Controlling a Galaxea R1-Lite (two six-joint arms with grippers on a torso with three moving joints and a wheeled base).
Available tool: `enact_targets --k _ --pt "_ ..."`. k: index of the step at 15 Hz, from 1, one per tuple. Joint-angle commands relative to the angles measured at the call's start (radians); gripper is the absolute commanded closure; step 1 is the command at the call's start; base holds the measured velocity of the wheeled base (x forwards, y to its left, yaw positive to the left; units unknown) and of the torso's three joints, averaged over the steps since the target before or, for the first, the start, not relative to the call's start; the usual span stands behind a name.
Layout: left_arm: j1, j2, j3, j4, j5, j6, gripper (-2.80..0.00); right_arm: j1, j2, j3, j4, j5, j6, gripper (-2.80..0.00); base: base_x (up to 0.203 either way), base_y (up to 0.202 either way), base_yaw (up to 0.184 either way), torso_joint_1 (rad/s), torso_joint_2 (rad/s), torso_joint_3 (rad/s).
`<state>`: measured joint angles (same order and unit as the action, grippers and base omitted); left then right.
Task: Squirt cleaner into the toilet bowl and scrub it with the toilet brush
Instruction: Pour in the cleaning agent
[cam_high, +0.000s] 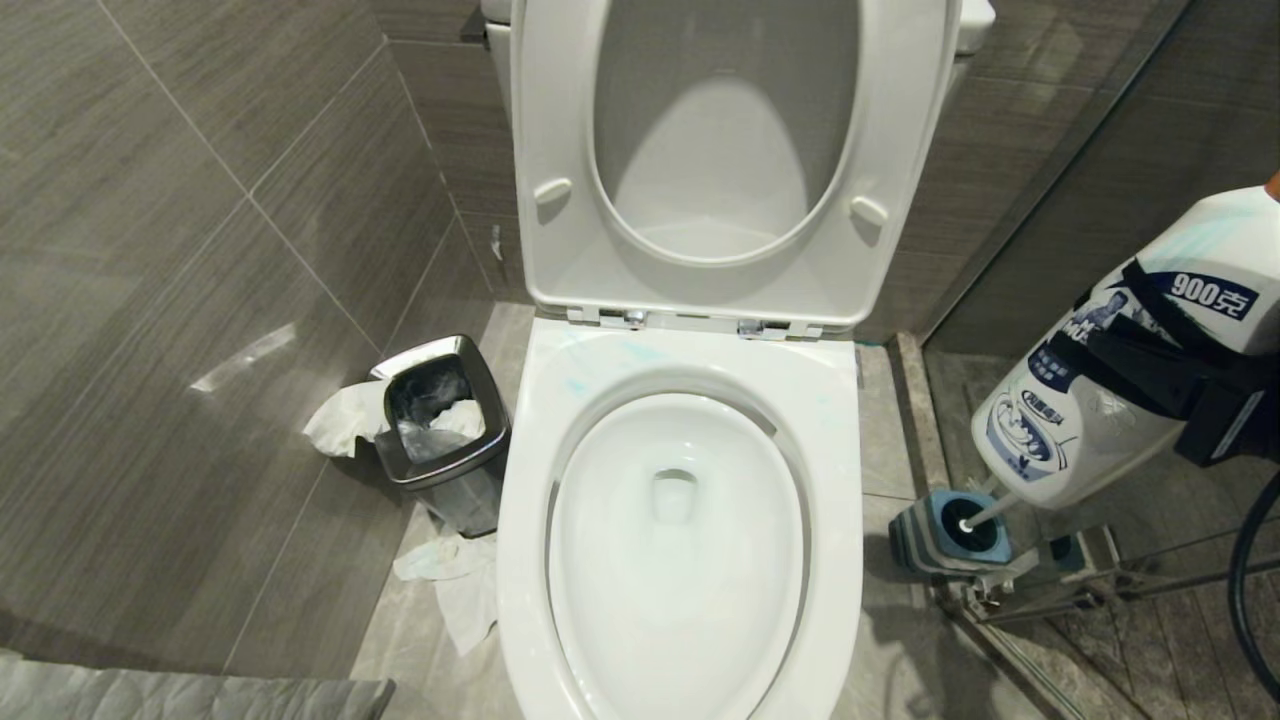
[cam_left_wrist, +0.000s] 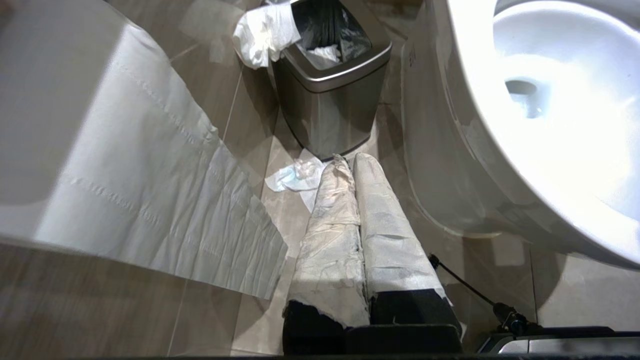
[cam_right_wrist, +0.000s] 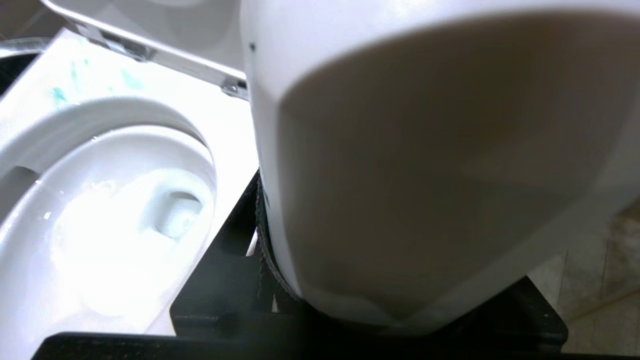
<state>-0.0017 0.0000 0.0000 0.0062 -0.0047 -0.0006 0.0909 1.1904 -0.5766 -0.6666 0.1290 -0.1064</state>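
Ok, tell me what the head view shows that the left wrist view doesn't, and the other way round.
Only the head view shows the raised seat, the white cleaner bottle gripped by the right end effector to the right of the toilet, and the toilet brush standing in its blue-grey holder on the floor.

Only the left wrist view shows the left end effector, paper-wrapped and shut, and a wide paper sheet.

Both show the toilet bowl, the steel bin and crumpled tissue on the floor.
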Motion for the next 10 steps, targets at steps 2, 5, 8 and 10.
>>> enact_targets --k 2,5,8,10 --pt "0.0 0.002 0.003 0.0 0.0 -0.001 0.0 0.066 -0.024 -0.009 0.012 -0.075 -0.001 0.0 0.0 0.0 0.0 0.002 0.01 0.198" --pt "0.0 0.002 0.003 0.0 0.0 -0.001 0.0 0.078 -0.033 -0.043 0.113 -0.12 -0.002 0.0 0.0 0.0 0.0 0.005 0.0 0.201" --pt "0.0 0.002 0.002 0.0 0.0 0.001 0.0 0.089 -0.002 -0.089 0.174 -0.153 -0.015 0.0 0.0 0.0 0.0 0.002 0.0 0.093" --pt "0.0 0.002 0.002 0.0 0.0 0.002 0.0 0.152 0.023 -0.138 0.241 -0.182 -0.031 0.0 0.0 0.0 0.0 0.003 0.0 0.013"
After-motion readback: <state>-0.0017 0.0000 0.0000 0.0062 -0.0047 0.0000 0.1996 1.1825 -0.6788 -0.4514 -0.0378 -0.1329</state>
